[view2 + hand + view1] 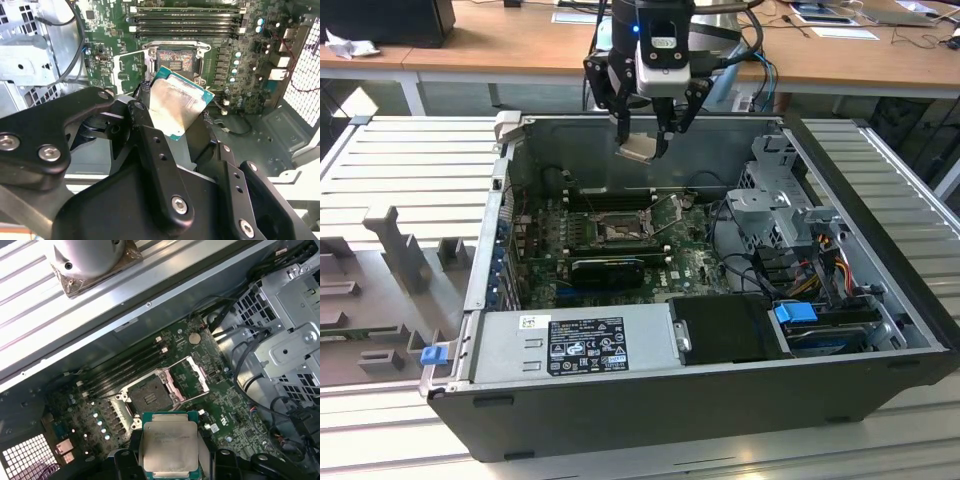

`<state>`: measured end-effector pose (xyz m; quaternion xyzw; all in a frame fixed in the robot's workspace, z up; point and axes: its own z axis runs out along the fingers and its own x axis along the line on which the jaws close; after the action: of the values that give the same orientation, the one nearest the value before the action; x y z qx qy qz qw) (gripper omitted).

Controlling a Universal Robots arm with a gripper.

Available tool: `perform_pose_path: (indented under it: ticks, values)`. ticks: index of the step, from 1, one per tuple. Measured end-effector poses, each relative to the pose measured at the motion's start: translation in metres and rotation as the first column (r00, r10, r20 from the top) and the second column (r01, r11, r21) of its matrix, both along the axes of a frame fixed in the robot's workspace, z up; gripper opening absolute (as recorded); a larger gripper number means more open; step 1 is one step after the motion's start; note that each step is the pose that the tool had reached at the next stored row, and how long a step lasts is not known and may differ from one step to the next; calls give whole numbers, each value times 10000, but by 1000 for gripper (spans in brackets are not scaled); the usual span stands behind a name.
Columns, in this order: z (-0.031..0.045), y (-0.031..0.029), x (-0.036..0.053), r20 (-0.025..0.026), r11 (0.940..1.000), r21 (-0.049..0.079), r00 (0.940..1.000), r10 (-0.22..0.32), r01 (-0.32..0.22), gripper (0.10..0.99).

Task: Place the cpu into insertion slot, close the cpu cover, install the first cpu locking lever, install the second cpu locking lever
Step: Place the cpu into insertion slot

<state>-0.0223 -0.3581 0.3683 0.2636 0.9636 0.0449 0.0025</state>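
One cpu (634, 151) is held clamped by the gripper (642, 147) in the exterior view, raised over the open case (720, 400) and well above the slot (618, 232) on the board (690, 265). In the second wrist view the chip is gripped at its edges and tilted, with the bare slot beyond it and the cover (131, 67) swung open beside that slot. In the first wrist view the cpu's pale face is seen near the uncovered slot.

One cpu (169, 446), one insertion slot (150, 399) and one cpu cover (199, 374) are in view. There is one gripper (642, 140), one computer case (720, 400) and one power supply (575, 345).
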Motion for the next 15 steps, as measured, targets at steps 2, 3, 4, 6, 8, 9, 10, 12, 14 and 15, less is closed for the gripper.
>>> perform_pose_path:
  ticks: [2, 3, 4, 6, 8, 9, 10, 12, 14, 15]
  values:
    - [-7, 1, 1, 0, 9999, 1, 9999, -150, 150, 529]
    - [-15, 0, 0, 0, 9999, -1, 9999, -161, 161, 529]
    - [-29, 0, 0, 0, 9999, 0, 9999, -163, 163, 529]
    - [-56, 0, 0, 0, 9999, -1, 9999, -162, 162, 529]
    - [-65, 0, 0, 0, 9999, -2, 9999, -164, 164, 529]
    - [-67, 0, 0, -1, 9998, -7, 9998, -182, 182, 529]
    - [-68, 0, 0, 1, 9997, -11, 9997, -240, 240, 529]
    - [-70, 0, 0, 2, 9992, -12, 9992, -389, 389, 529]
    - [-71, 0, 0, 2, 9984, -13, 9984, -558, 558, 529]
    - [-72, 0, 0, 2, 9978, -14, 9978, -667, 667, 529]
